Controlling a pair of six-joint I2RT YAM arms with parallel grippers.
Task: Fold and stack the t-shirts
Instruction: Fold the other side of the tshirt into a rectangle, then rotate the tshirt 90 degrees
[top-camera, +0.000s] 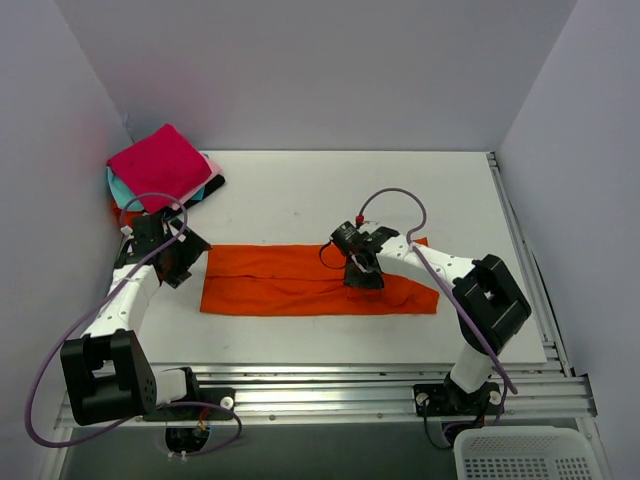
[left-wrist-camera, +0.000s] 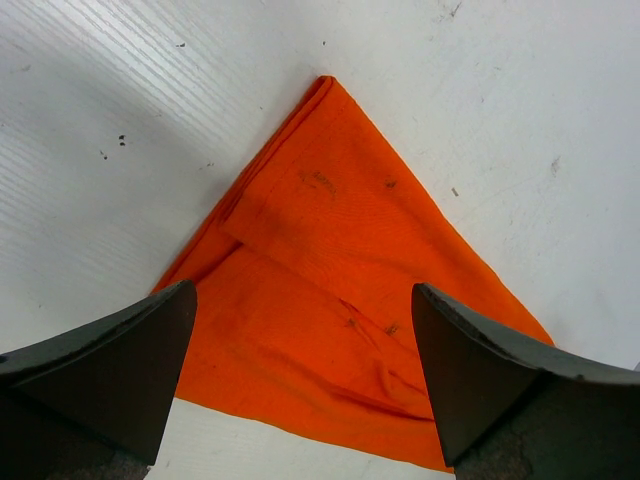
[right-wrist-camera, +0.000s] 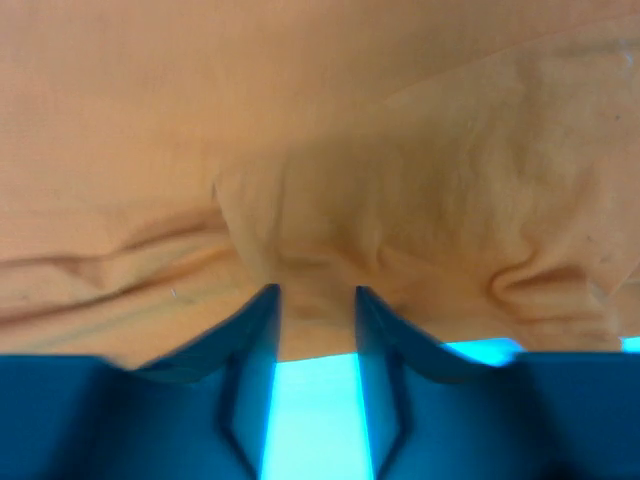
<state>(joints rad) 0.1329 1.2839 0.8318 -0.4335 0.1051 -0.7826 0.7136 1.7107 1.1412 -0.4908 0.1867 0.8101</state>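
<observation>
The large orange t-shirt (top-camera: 300, 280) lies on the table folded into a long flat strip. My left gripper (top-camera: 185, 255) hovers over the strip's left end with its jaws wide open. The left wrist view shows a corner of the orange shirt (left-wrist-camera: 330, 280) between the empty fingers (left-wrist-camera: 110, 360). My right gripper (top-camera: 362, 272) is down on the strip right of its middle. Its jaws stand a narrow gap apart with the tips on the wrinkled cloth (right-wrist-camera: 400, 180) at its near edge. The magenta shirt (top-camera: 160, 165) tops a folded stack at the back left, with teal (top-camera: 118, 188), light pink and black edges showing under it.
White walls close in the table on the left, back and right. A metal rail (top-camera: 520, 250) runs along the table's right edge and another along the front. A white basket (top-camera: 530, 455) sits below the front right corner.
</observation>
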